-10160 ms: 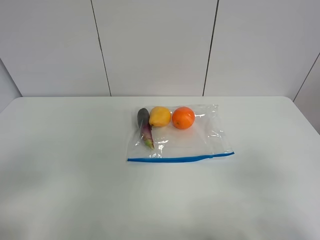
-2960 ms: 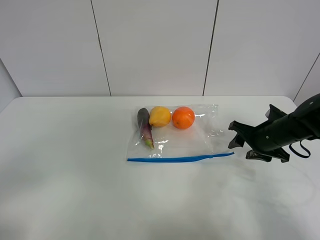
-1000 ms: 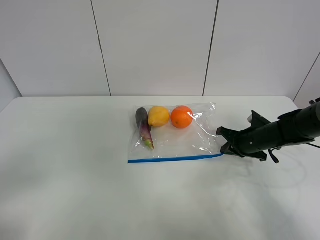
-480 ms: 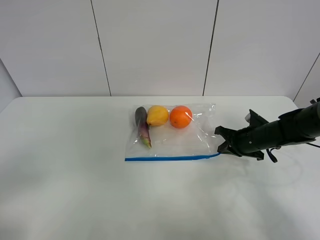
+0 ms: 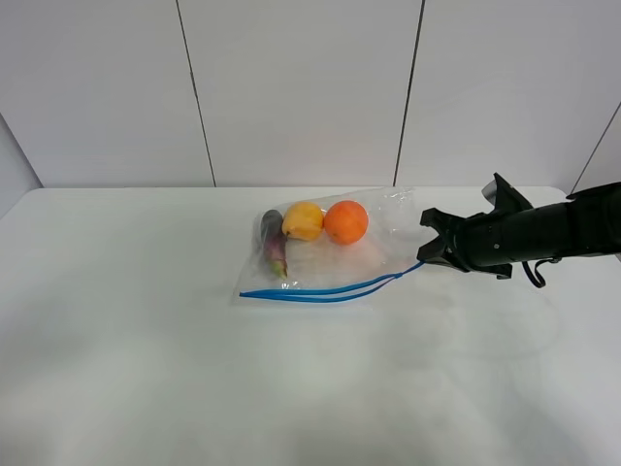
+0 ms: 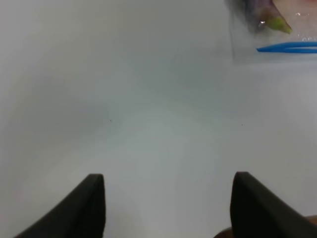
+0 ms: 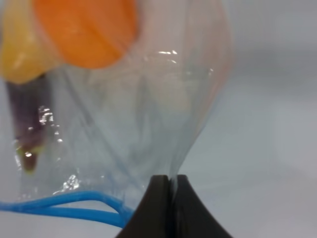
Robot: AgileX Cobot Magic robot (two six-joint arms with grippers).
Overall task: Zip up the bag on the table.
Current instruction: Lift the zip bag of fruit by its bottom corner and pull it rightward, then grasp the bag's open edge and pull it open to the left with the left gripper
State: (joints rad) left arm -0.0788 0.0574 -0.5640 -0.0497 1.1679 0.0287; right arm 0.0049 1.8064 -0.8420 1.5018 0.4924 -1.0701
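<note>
We find the bag [image 5: 340, 260] on the tabletop [image 5: 146, 369], with one corner at the end of its blue zip strip [image 5: 320, 291] clamped in the right pincer [image 5: 428, 254] and lifted. The left pincer [image 6: 168, 177] hovers with its fingers apart, and the bag's opposite corner lies ahead of it.

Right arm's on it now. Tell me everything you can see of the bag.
The bag is a clear, crinkly plastic zip pouch lying on the white table. It holds an orange, a yellow fruit and a purple eggplant, bunched toward its far left. Its blue zip strip runs along the near edge, and its two tracks gape apart, so it is unzipped. The right gripper is shut on the right-end corner, which looks pulled up off the table.
</note>
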